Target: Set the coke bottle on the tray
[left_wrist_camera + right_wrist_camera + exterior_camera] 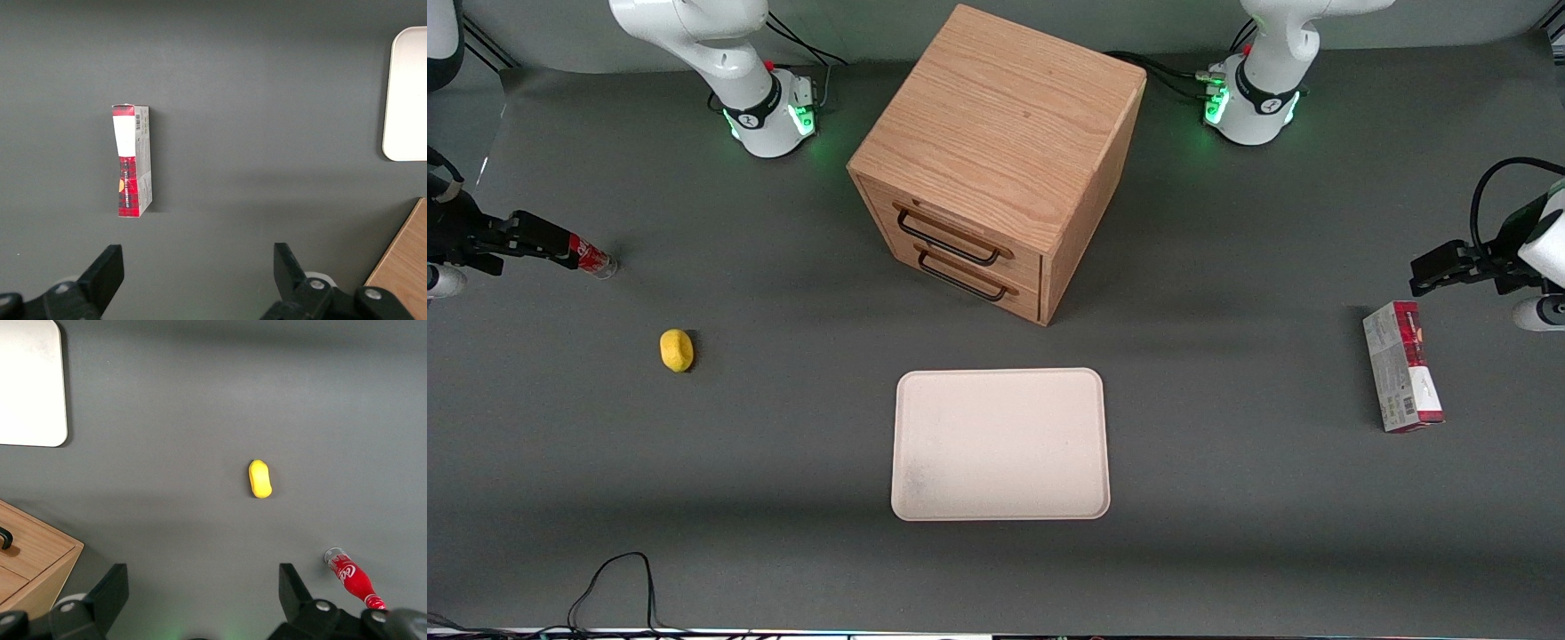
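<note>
The coke bottle [593,259], slim and red with white script and a clear base, lies on its side on the dark table at the working arm's end, farther from the front camera than the yellow object. In the right wrist view the bottle [352,579] lies just outside one finger [291,587]. My right gripper [547,242] hovers above it, open [203,575], with only bare table between its fingers. The cream-white tray [1000,444] lies flat in front of the drawers, nearer the front camera; part of the tray [30,383] also shows in the right wrist view.
A yellow lemon-sized object [677,349] lies between the bottle and the tray. A wooden two-drawer cabinet [996,160] stands mid-table. A red-and-grey carton [1402,378] lies toward the parked arm's end. A black cable [618,582] loops at the table's near edge.
</note>
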